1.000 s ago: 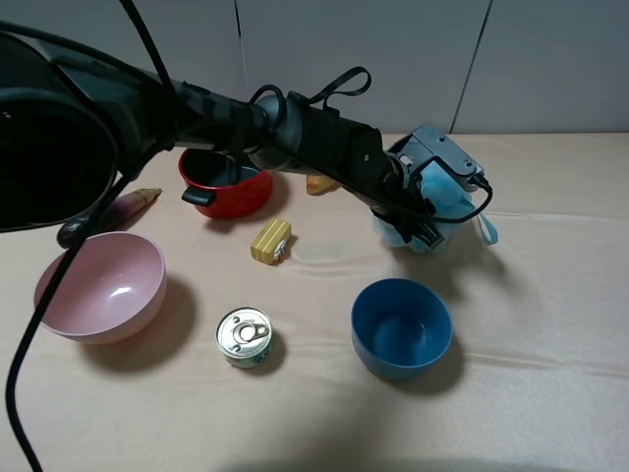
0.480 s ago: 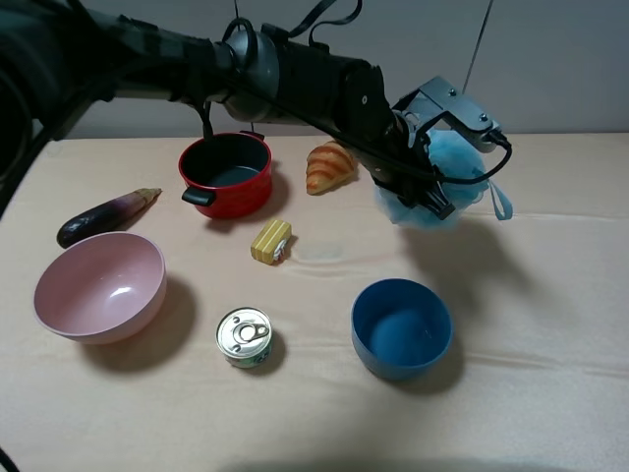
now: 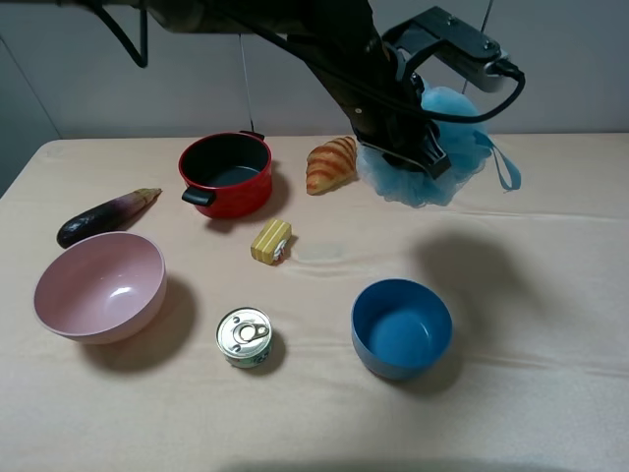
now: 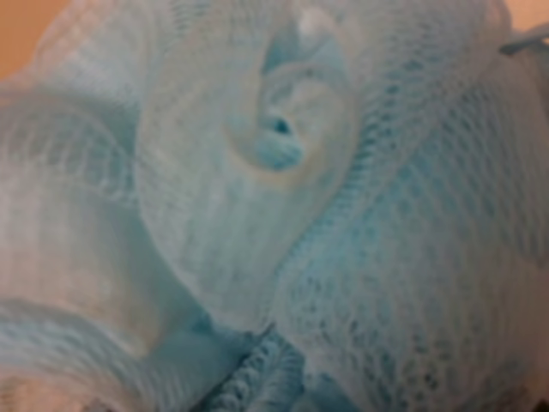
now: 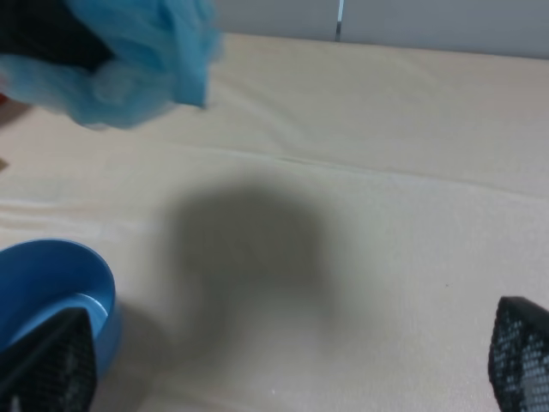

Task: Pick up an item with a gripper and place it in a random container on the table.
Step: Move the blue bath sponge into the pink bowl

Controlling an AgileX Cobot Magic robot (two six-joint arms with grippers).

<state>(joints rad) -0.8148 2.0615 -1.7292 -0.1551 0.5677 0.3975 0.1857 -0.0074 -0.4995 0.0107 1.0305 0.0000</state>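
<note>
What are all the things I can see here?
fluffy light-blue mesh bath pouf: one, light blue, held in the air, far right
round pale-pink bowl: one, pink, near left
round blue bowl: one, blue, near middle
red pot with black handles: one, red, far left
golden croissant: one, beside pot
purple eggplant: one, left edge
yellow block: one, centre
silver tin can: one, between bowls
beige cloth table: one
left gripper: black, clamping pouf
right gripper: dark, open
</note>
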